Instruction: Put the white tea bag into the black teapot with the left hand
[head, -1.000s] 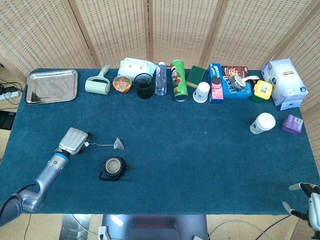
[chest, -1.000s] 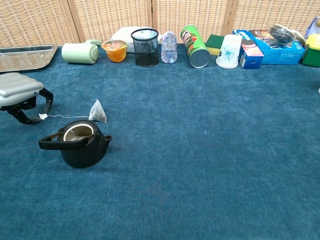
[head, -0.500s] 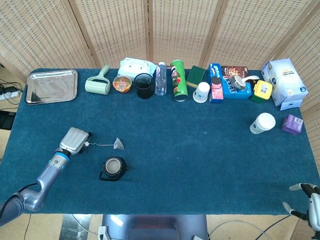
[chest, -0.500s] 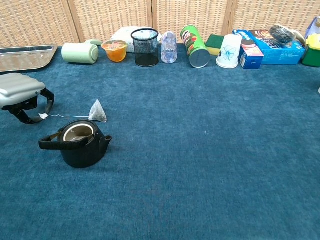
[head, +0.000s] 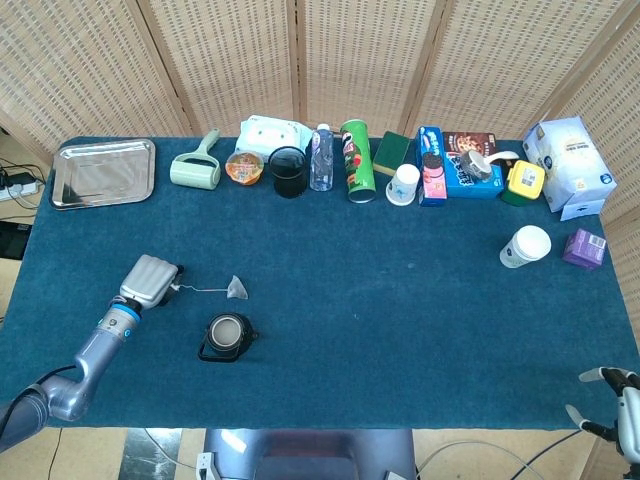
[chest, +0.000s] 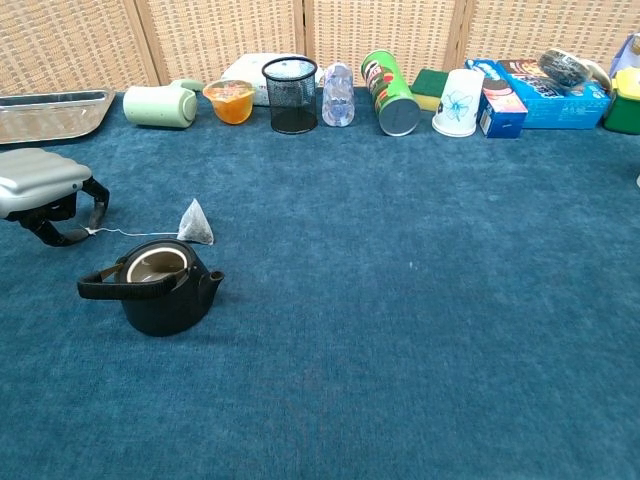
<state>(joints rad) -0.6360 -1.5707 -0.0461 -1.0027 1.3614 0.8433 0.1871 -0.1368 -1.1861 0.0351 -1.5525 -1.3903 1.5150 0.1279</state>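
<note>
Little has moved since the earlier frames: the left hand has stayed in place, its fingers closing very slightly, and the tag end of the string now sits right at its fingers. Those fingers are curled down beneath the grey back of the hand, and they appear to pinch the tag, though the contact itself is too small to make out for certain. The tea bag still lies on the blue desk, its string running left to the hand. The teapot stands just in front of the bag, lid off, handle pointing left. The right hand shows only at the bottom right corner of the head view, off the desk edge, with its fingers spread and nothing in them.
</note>
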